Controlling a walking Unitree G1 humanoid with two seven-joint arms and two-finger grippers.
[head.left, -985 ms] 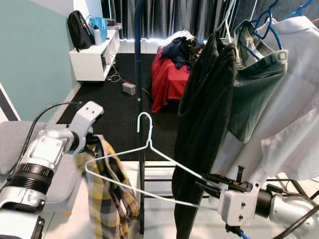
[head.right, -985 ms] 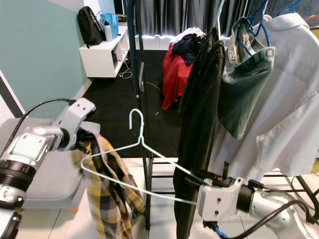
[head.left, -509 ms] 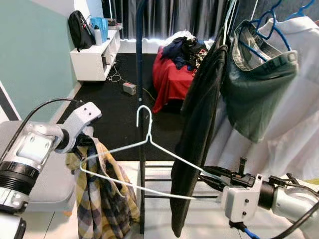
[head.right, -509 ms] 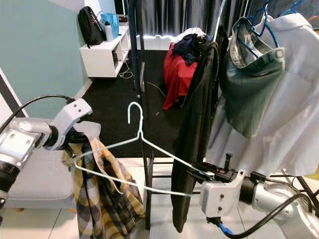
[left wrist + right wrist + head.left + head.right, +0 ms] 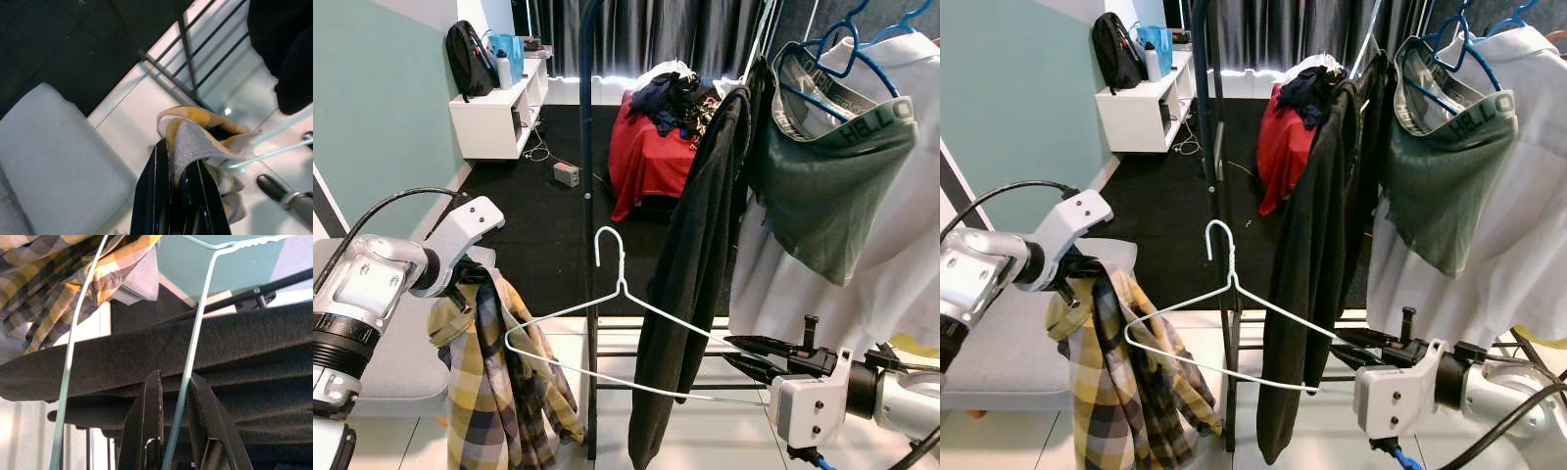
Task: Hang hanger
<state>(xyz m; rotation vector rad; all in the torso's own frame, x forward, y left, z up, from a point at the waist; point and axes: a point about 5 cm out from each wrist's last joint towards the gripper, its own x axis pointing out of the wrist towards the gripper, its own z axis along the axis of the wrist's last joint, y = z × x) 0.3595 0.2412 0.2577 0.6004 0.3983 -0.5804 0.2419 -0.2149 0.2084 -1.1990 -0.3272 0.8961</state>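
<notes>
1. We stand on pale tiled floor (image 5: 636, 431) edging black carpet (image 5: 524, 211) — a white shelf unit (image 5: 499, 113) along the teal wall.
2. Our right gripper (image 5: 1356, 354) pinches the white wire hanger (image 5: 622, 328) before the clothes rack (image 5: 588, 196).
3. Our left gripper (image 5: 177, 169) clamps a plaid shirt (image 5: 494, 392).

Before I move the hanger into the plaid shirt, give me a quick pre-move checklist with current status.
1. Right gripper shut on wire hanger: ok.
2. Left gripper shut on plaid shirt at the collar: ok.
3. Hanger inside the shirt: not ok, its left end is beside the cloth.
4. Collar opening spread for the hanger: cannot tell.
5. Hanger clear of black garment: not ok, the wire passes right by it.
</notes>
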